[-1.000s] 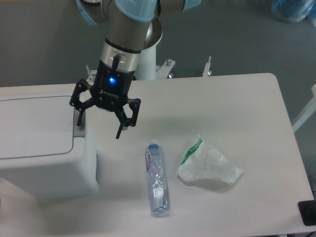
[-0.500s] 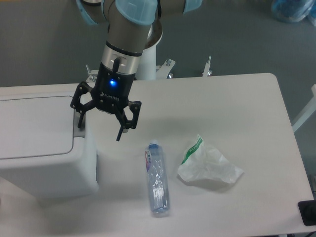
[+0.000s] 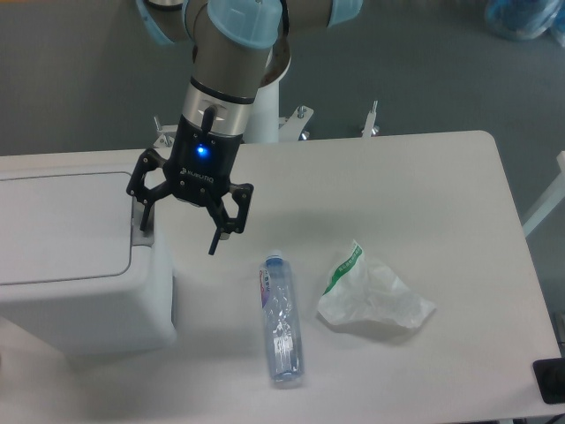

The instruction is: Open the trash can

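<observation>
Over the trash can edge my gripper hangs spread; its lid looks shut, tab apparently unpressed.

Bottle between bin (left) and bag

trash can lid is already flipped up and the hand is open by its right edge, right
Not quite. In the camera view the trash can has its lid lying flat and shut, not flipped up. The hand is indeed open by its right edge.
</observation>
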`<state>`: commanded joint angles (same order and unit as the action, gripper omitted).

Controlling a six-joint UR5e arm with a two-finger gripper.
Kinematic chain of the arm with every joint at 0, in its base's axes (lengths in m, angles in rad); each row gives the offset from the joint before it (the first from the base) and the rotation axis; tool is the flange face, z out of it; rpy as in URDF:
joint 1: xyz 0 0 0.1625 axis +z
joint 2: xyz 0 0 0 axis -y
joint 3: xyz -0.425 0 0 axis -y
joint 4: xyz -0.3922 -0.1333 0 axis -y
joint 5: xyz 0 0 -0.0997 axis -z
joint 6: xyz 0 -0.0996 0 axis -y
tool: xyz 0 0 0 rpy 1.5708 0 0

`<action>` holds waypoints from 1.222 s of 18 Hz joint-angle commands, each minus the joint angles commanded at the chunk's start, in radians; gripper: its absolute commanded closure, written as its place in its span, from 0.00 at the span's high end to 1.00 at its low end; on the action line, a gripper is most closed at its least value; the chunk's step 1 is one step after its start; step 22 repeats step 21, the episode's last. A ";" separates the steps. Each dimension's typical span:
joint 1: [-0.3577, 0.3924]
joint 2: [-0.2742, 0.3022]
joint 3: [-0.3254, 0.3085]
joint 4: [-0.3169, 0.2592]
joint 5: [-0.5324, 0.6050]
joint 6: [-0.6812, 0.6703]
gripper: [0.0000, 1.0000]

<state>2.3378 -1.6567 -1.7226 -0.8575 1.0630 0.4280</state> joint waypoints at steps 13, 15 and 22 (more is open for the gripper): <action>0.000 -0.002 0.124 0.020 0.005 0.092 1.00; 0.002 -0.005 0.136 0.021 0.012 0.103 1.00; 0.026 -0.008 0.138 0.015 0.228 0.212 1.00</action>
